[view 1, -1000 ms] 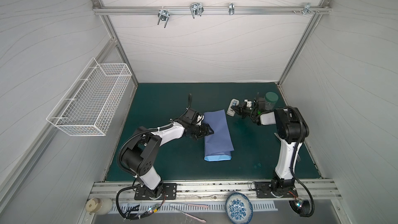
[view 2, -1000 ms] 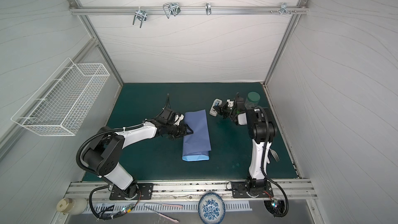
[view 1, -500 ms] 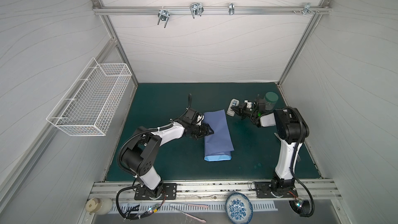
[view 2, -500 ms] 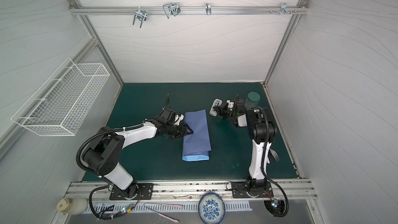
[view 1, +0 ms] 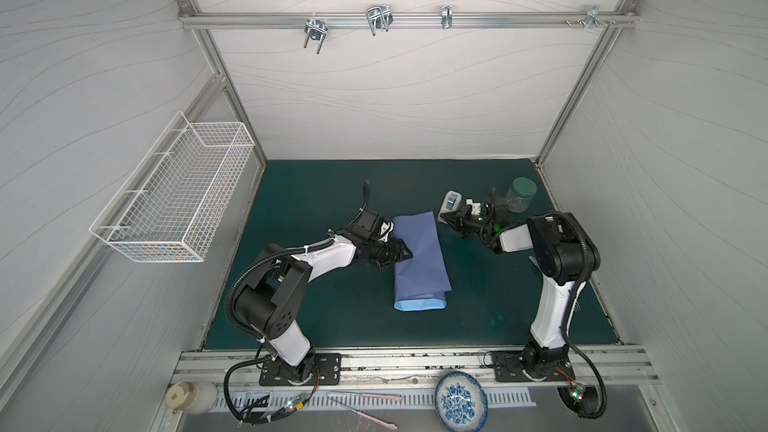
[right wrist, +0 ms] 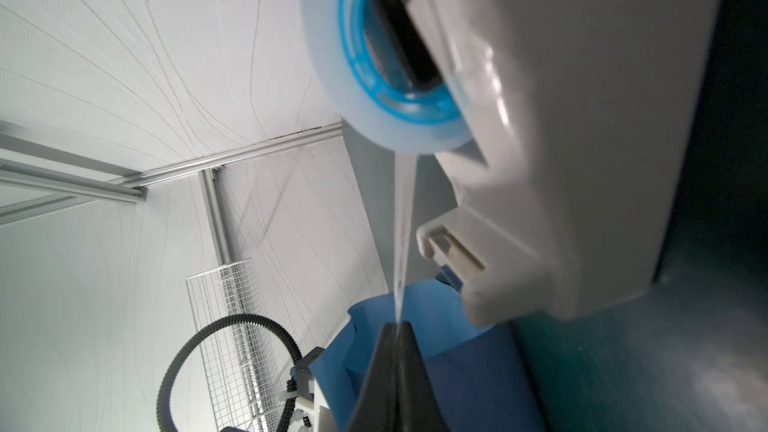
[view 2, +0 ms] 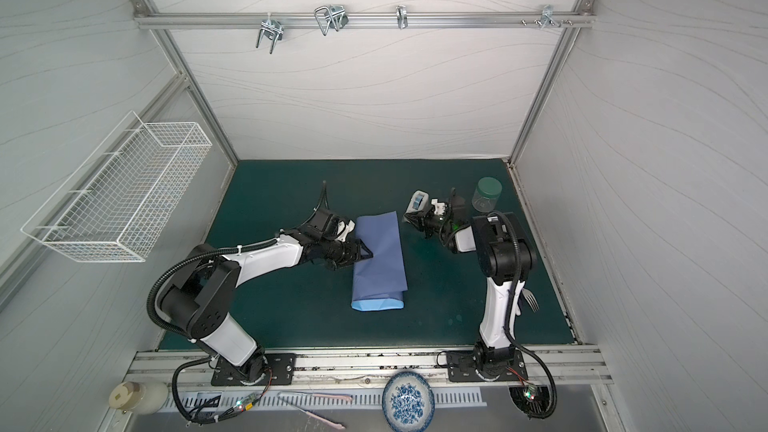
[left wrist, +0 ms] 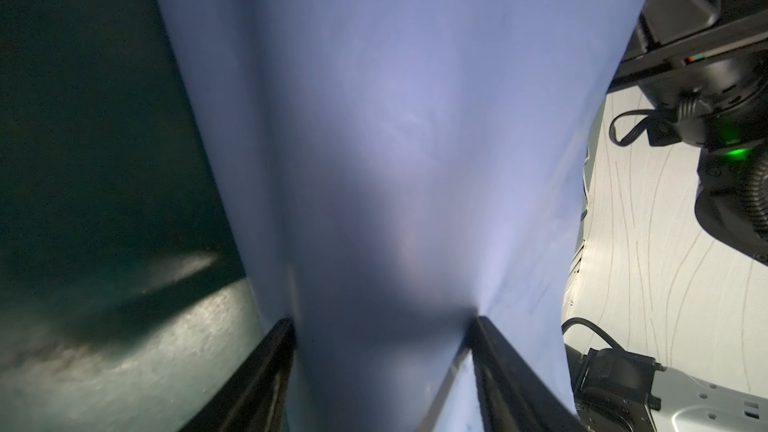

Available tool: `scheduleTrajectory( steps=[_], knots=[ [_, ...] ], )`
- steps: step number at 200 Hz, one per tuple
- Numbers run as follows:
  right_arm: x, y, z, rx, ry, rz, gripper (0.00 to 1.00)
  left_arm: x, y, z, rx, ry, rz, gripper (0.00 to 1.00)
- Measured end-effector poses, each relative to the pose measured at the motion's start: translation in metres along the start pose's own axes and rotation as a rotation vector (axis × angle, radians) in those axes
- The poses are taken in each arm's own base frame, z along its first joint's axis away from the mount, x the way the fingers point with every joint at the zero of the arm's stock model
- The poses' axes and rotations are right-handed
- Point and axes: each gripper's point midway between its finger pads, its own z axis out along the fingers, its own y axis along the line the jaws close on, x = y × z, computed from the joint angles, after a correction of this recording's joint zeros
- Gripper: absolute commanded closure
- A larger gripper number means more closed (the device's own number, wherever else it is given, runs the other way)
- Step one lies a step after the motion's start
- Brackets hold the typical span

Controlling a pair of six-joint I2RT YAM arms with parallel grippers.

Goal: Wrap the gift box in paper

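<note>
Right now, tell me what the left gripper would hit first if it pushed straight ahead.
The paper: it fills the gap between the left gripper's jaws, so contact looks immediate. Whatever it covers is hidden.

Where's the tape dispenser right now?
In both top views the tape dispenser stands at the back right of the mat, between the paper and the green-lidded jar, beside the right gripper, which pinches its tape.

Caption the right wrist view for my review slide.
Right gripper shut on a tape strip running from the white dispenser, blue paper beyond.
</note>
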Motion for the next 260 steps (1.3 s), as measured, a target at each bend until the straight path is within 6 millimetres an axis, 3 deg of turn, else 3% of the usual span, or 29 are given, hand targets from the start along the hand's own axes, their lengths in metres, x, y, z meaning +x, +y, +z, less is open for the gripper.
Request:
scheduleTrajectory(
  steps=[114,260],
  knots=[
    [0.002,-0.023,-0.001,0.046,-0.019,-0.034,1.0,0.0,0.0,0.0,-0.001,-0.001,0.0,0.33],
    [-0.018,-0.045,0.003,0.143,-0.069,-0.136,1.0,0.0,0.0,0.0,0.0,-0.002,0.001,0.33]
  ],
)
